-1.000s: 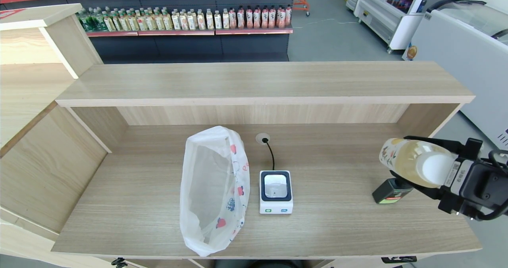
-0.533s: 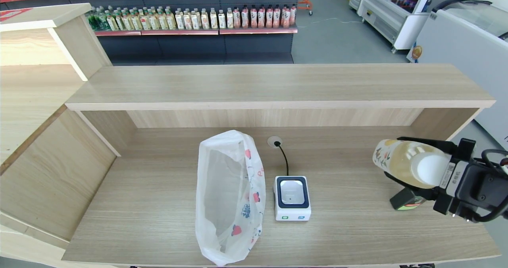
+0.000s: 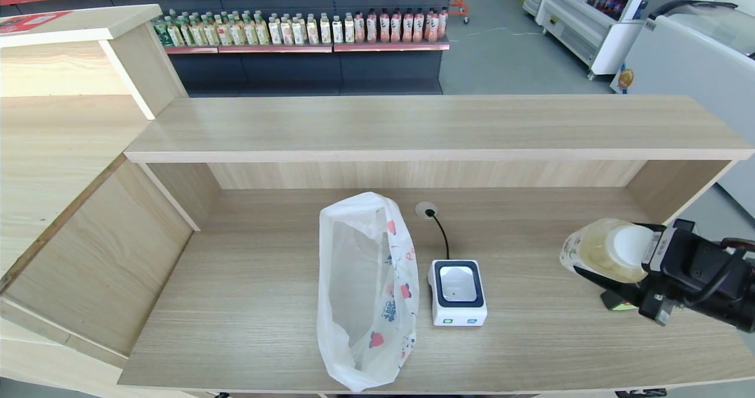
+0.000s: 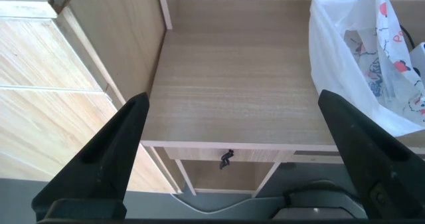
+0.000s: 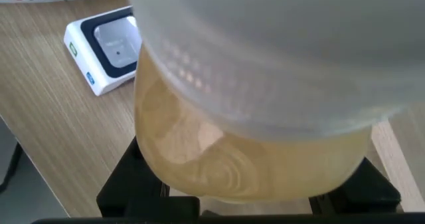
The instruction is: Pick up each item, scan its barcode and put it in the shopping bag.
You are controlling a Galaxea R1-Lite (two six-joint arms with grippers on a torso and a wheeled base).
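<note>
I am holding a bottle (image 3: 598,250) of pale yellow drink in the right gripper (image 3: 610,255), whose fingers are clamping its sides. Its white cap is pointing back toward the wrist, above the right end of the counter (image 3: 248,303). A small dark box (image 3: 616,301) is lying on the counter just beneath. Well to the left, the scanner (image 3: 458,292) is sitting face up, with its cable (image 3: 441,233) running toward the far side. Just beside it, the white printed shopping bag (image 3: 365,292) is gaping open. The left gripper (image 4: 232,151) is hanging over the counter's near left edge, fingers spread wide and gripping nothing.
</note>
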